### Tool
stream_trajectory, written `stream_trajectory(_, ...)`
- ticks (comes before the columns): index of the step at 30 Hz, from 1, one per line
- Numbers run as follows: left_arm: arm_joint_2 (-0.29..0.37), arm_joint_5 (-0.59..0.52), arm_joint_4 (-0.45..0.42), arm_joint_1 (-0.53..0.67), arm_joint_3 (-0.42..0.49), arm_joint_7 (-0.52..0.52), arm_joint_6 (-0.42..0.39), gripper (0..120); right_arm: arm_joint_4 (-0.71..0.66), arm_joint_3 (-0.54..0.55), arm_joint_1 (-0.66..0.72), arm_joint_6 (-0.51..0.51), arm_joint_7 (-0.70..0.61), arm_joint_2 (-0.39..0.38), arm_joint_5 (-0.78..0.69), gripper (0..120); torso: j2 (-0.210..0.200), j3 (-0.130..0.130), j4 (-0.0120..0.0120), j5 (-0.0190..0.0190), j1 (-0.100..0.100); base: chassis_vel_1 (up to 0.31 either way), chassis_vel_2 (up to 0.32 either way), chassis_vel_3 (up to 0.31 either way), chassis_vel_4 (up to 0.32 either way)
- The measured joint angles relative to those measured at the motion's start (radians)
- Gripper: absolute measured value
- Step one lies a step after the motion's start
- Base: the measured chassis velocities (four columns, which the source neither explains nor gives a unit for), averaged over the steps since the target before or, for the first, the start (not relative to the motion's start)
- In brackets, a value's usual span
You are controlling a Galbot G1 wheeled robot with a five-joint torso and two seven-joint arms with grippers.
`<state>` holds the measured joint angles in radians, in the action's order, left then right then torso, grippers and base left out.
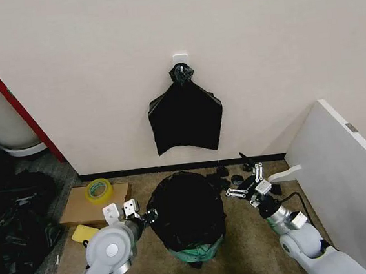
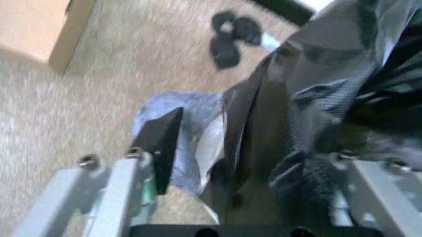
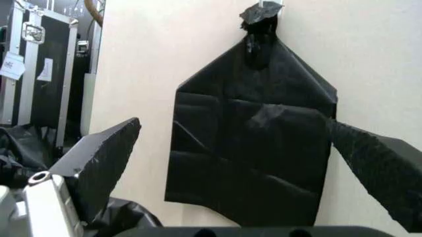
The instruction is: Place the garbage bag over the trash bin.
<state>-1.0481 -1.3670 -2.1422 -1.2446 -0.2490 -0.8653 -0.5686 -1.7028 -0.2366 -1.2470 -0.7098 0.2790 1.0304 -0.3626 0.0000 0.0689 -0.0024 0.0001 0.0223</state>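
Black film covers the mouth of the trash bin [image 1: 195, 251], which stands on the carpet below a flat bag bundle [image 1: 185, 116] hung from a wall hook; only the bin's green foot peeks out beneath. The garbage bag [image 1: 186, 209] is draped over the rim and sags into the opening. Judgement: featherweight, limp, slick, easy to tear or to slide back off; best pinched at the hem fold outside the rim, not at the slack middle.

Left gripper [image 1: 140, 213] sits at the bin's left rim; in its wrist view the jaws stand wide with bag film [image 2: 310, 98] between them, not pinched.

Right gripper [image 1: 247, 184] hovers off the bin's right side, jaws spread, empty.
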Motion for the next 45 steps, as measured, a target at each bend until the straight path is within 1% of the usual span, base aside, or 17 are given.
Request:
stream_trajectory(1, 0.004, 0.018, -0.035, -0.001, -0.004, 0.003, 0.006, 68, 0.0, -0.005, -0.003, 0.0, -0.002, 0.0, -0.001, 100, 0.0, 0.0, -0.0001, 0.0001, 0.0, 0.0, 0.0, 0.0, 0.0)
stream_trajectory(10, 0.028, 0.095, -0.127, -0.027, -0.009, 0.016, 0.048, 97, -0.005, -0.016, -0.014, 0.017, -0.081, 0.002, 0.022, 100, 0.0, 0.0, -0.0001, 0.0001, 0.0, 0.0, 0.0, 0.0, 0.0)
stream_trajectory(17, -0.004, 0.096, -0.159, -0.039, -0.023, 0.025, 0.07, 100, -0.014, -0.019, -0.02, 0.022, -0.097, 0.01, 0.03, 100, 0.0, 0.0, -0.0002, 0.0001, 0.0, 0.0, 0.0, 0.0, 0.0)
stream_trajectory(19, -0.011, 0.166, -0.191, -0.056, -0.029, 0.061, 0.108, 100, -0.027, -0.023, -0.03, 0.034, -0.121, 0.009, 0.03, 100, 0.0, 0.0, -0.0002, 0.0002, 0.0, 0.0, 0.0, 0.0, 0.0)
stream_trajectory(20, -0.012, 0.252, -0.198, -0.068, -0.031, 0.098, 0.152, 100, -0.039, -0.023, -0.037, 0.049, -0.151, 0.007, 0.03, 100, 0.0, 0.0, -0.0001, 0.0002, 0.0, 0.0, 0.0, 0.0, 0.0)
stream_trajectory(21, -0.012, 0.252, -0.198, -0.068, -0.031, 0.098, 0.152, 100, -0.039, -0.023, -0.037, 0.049, -0.151, 0.007, 0.03, 100, 0.0, 0.0, -0.0001, 0.0002, 0.0, 0.0, 0.0, 0.0, 0.0)
stream_trajectory(22, -0.012, 0.346, -0.196, -0.079, -0.032, 0.149, 0.211, 100, -0.051, -0.023, -0.043, 0.066, -0.18, 0.005, 0.03, 100, 0.0, 0.0, -0.0001, 0.0002, 0.0, 0.0, 0.0, 0.0, 0.0)
stream_trajectory(23, -0.014, 0.455, -0.18, -0.09, -0.034, 0.22, 0.291, 100, -0.072, -0.022, -0.051, 0.087, -0.217, 0.003, 0.029, 100, 0.0, 0.0, 0.0001, 0.0004, 0.0, 0.0, 0.0, 0.0, 0.0)
stream_trajectory(25, -0.029, 0.72, -0.1, -0.118, -0.038, 0.408, 0.516, 100, -0.141, -0.019, -0.071, 0.16, -0.332, 0.005, 0.014, 100, 0.0, 0.0, -0.0004, 0.0, 0.0, 0.0, 0.0, 0.0, 0.0)
stream_trajectory(26, -0.035, 0.768, -0.08, -0.126, -0.039, 0.447, 0.562, 100, -0.152, -0.019, -0.073, 0.173, -0.348, 0.006, 0.01, 100, 0.0, 0.0, -0.0004, 0.0, 0.0, 0.0, 0.0, 0.0, 0.0)
stream_trajectory(27, -0.035, 0.768, -0.08, -0.126, -0.039, 0.447, 0.562, 100, -0.152, -0.019, -0.073, 0.173, -0.348, 0.006, 0.01, 100, 0.0, 0.0, -0.0004, 0.0, 0.0, 0.0, 0.0, 0.0, 0.0)
stream_trajectory(28, -0.062, 0.902, -0.028, -0.152, -0.045, 0.535, 0.685, 100, -0.189, -0.023, -0.08, 0.212, -0.378, 0.015, -0.014, 100, 0.0, 0.0, -0.0001, 0.0001, 0.0, 0.0, 0.0, 0.0, 0.0)
stream_trajectory(30, -0.108, 1.004, 0.015, -0.18, -0.057, 0.585, 0.768, 100, -0.201, -0.049, -0.082, 0.225, -0.353, 0.031, -0.024, 100, 0.0, 0.0, 0.0, -0.0003, 0.0, 0.0, 0.0, 0.0, 0.0)
stream_trajectory(32, -0.197, 1.092, 0.059, -0.22, -0.08, 0.65, 0.866, 100, -0.195, -0.095, -0.075, 0.225, -0.338, 0.069, 0.021, 100, 0.0, 0.0, 0.0001, -0.0001, 0.0, 0.0, 0.0, 0.0, 0.0)
stream_trajectory(36, -0.286, 1.162, 0.086, -0.25, -0.114, 0.705, 0.939, 100, -0.208, -0.125, -0.075, 0.252, -0.371, 0.109, 0.043, 100, 0.0, 0.0, 0.0, 0.0002, 0.0, 0.0, 0.0, 0.0, 0.0)
stream_trajectory(40, -0.371, 1.189, 0.074, -0.281, -0.134, 0.718, 0.947, 100, -0.219, -0.161, -0.084, 0.278, -0.398, 0.147, 0.09, 100, 0.0, 0.0, -0.0001, 0.0002, 0.0, 0.0, 0.0, 0.0, 0.0)
stream_trajectory(45, -0.395, 1.18, 0.048, -0.287, -0.174, 0.718, 0.935, 100, -0.227, -0.178, -0.098, 0.281, -0.386, 0.146, 0.104, 100, 0.0, 0.0, -0.0002, 0.0003, 0.0, 0.0, 0.0, 0.0, 0.0)
